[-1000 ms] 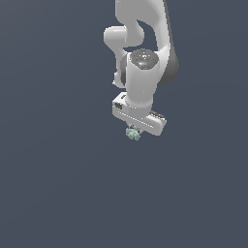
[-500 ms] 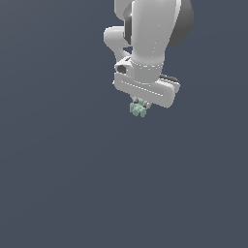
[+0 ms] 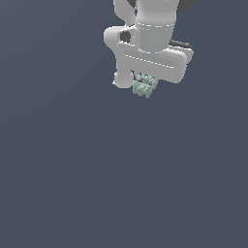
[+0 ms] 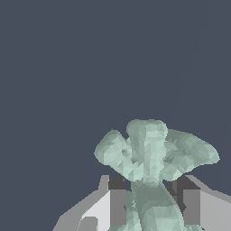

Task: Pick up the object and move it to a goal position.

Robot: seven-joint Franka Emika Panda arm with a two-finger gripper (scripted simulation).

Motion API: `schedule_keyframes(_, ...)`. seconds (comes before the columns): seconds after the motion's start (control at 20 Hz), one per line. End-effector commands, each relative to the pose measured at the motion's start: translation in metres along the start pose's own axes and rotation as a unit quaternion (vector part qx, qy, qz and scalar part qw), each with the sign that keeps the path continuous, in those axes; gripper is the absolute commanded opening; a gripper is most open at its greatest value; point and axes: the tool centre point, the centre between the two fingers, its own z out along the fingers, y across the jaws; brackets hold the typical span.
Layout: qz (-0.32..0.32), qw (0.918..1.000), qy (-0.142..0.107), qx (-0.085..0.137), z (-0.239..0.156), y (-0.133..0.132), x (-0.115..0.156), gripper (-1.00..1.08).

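One small object (image 3: 144,88) is all there is to carry here — a pale mint-green, lumpy, many-lobed thing, far smaller than the white gripper (image 3: 145,83) that has its fingers (image 4: 118,200) closed narrowly on it. It hangs just below the hand, off the dark ground, toward one o'clock from the middle of the exterior view. It looks light and rigid, though its faceted, bulging surface probably offers few flat faces, so a slip or twist seems the main risk. The narrow stalk (image 4: 151,203) between the pads seems the sensible place to hold it. In the wrist view its long axis runs out from the jaws, lobes (image 4: 153,151) spreading at the far end; how deep the stalk sits is hard to tell.
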Motion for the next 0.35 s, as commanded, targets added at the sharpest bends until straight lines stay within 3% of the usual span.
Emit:
schedule_keyframes(0.0, 0.000, 1.0000, -0.001, 0.000, -0.0102, 0.0001, -0.0029, -1.00)
schedule_keyframes(0.3, 0.000, 1.0000, -0.001, 0.000, -0.0186, -0.0009, -0.0040, -1.00)
